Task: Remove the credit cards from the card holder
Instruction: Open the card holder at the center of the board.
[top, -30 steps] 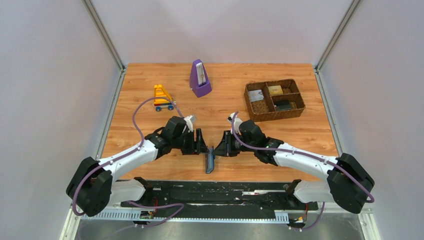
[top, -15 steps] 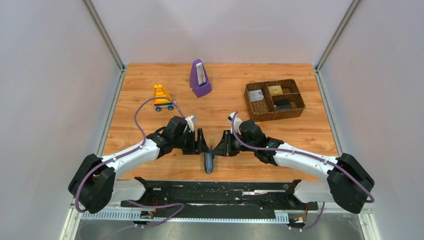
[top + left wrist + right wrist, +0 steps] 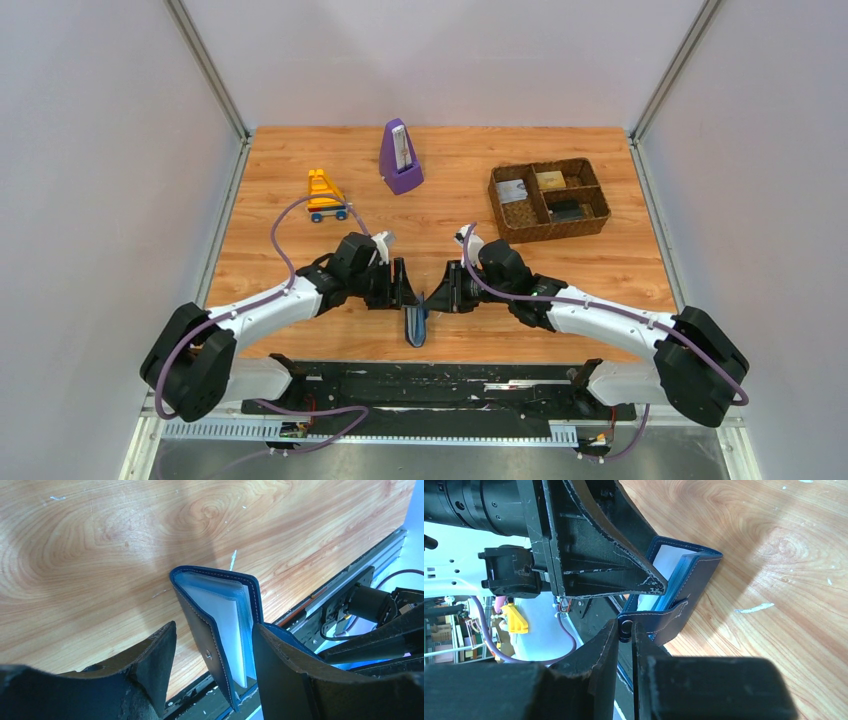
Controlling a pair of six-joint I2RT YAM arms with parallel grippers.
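1. Held up by its snap tab, the card holder [image 3: 416, 325] is found above the near middle of the wooden surface [image 3: 300, 150], between the two grippers. Its dark cover is partly spread and its blue-grey sleeve pages [image 3: 227, 620] are fanned.
2. The left gripper [image 3: 212, 630] is held low at the holder with its jaws apart. One cover and the pages are seen between them, and a gap is left between that cover and the outer finger [image 3: 155, 660].
3. The right gripper [image 3: 625, 627] is set against the holder from the opposite side, its jaws pinched together on the snap tab [image 3: 659, 617], right at the metal stud.
4. Whether any credit cards are seated in the sleeves cannot be told; only pale pages are shown.
5. A brown woven basket [image 3: 541, 205] is placed at the far right, well apart from the holder. A whitish printed card [image 3: 512, 190] and a gold-tan card [image 3: 550, 180] are seen in separate compartments.
6. A purple metronome [image 3: 400, 158] is stood upright at the far middle, and a yellow toy [image 3: 325, 195] is placed to its left.
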